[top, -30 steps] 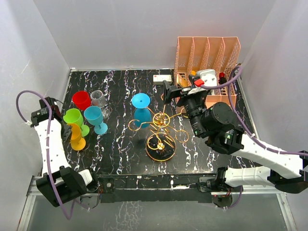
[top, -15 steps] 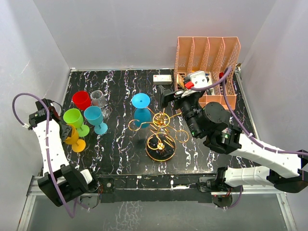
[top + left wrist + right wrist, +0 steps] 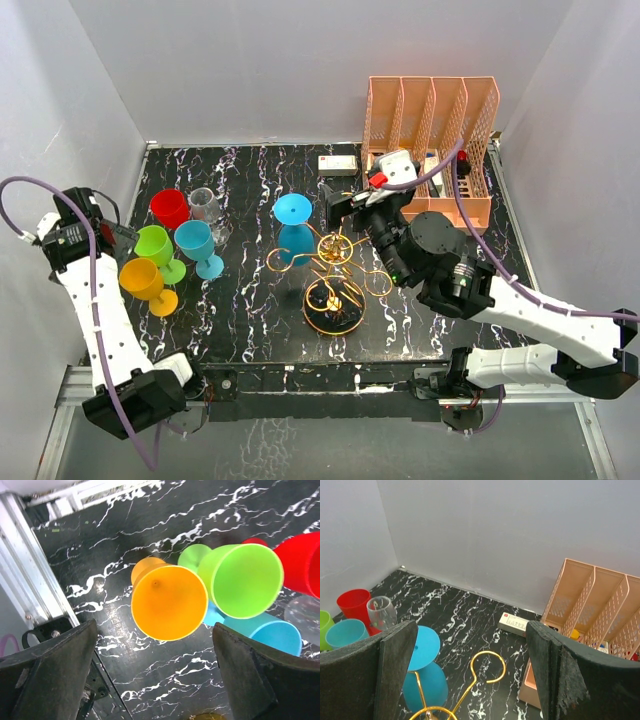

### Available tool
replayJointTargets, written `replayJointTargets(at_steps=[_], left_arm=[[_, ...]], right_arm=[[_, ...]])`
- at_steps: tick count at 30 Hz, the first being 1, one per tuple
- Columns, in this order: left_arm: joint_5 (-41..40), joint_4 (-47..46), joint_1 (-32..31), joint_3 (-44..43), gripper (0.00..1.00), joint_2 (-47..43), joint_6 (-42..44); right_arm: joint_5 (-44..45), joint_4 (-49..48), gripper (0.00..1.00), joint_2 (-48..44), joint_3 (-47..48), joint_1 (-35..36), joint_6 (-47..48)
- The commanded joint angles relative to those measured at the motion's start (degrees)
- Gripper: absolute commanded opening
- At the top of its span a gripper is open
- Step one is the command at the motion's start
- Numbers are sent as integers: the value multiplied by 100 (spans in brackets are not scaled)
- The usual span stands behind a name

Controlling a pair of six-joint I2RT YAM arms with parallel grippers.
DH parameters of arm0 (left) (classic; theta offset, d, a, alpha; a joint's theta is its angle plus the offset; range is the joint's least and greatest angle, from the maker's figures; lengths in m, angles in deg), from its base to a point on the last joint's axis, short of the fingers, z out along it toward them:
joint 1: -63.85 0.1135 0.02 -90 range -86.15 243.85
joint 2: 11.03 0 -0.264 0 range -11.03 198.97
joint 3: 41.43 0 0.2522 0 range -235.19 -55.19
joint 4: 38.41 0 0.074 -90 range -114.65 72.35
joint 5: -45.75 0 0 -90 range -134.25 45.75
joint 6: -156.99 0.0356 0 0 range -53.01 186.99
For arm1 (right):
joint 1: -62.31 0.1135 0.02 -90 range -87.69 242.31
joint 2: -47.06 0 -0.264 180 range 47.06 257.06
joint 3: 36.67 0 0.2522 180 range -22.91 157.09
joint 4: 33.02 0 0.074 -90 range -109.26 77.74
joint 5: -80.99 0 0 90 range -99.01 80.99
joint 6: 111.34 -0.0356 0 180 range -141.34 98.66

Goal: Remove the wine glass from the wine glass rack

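Note:
The gold wine glass rack (image 3: 335, 275) stands mid-table, and one of its loops (image 3: 487, 667) shows in the right wrist view. A blue wine glass (image 3: 293, 225) hangs upside down on the rack's far-left arm, foot up (image 3: 422, 672). My right gripper (image 3: 342, 205) hovers open just behind the rack, to the right of that glass (image 3: 470, 680), holding nothing. An orange wine glass (image 3: 145, 280) stands upright at the table's left edge. Above the orange glass (image 3: 169, 602) my left gripper (image 3: 155, 680) is open wide and empty, also visible from above (image 3: 115, 238).
Green (image 3: 155, 245), red (image 3: 168, 208), light blue (image 3: 195, 242) and clear (image 3: 205, 205) glasses stand together at the left. A slotted orange file organizer (image 3: 430, 130) fills the back right corner, with a small white box (image 3: 338, 163) beside it. Grey walls enclose the table.
The left gripper opened, let go of the orange glass, and drew up and away to the left. The right arm moved left, toward the rack and the blue glass.

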Motion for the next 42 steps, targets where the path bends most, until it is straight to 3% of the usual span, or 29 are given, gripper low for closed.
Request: replayJointTargets(at_steps=[1,10,19,25,35,39,42], left_arm=[[-212,38,-318,-522,97,-160,568],[202,-476,-1748,-1229,97,-185,1532],[337,-691,-3412,-1223,97,-308,1744],[1025,-1493,-3457,-558,97,-1116,1642],[1814,-2413,-3454,380,97,-2222,1231],[1984,-2343,-3457,291,97,-2159,1191],[1979,-2330,-3456,263,97,-2177,1117]], right_arm=[[-10,252,98,50,296,-31,-292],[-364,1386,98,437,967,-31,-771],[-537,3216,97,1655,2766,-33,-2180],[-878,3620,90,2115,3072,-25,-2685],[-478,3475,87,2319,2929,-173,-3051],[-2015,3646,72,2290,2951,-1104,-3571],[-2872,3544,69,2244,2855,-1465,-3561]])
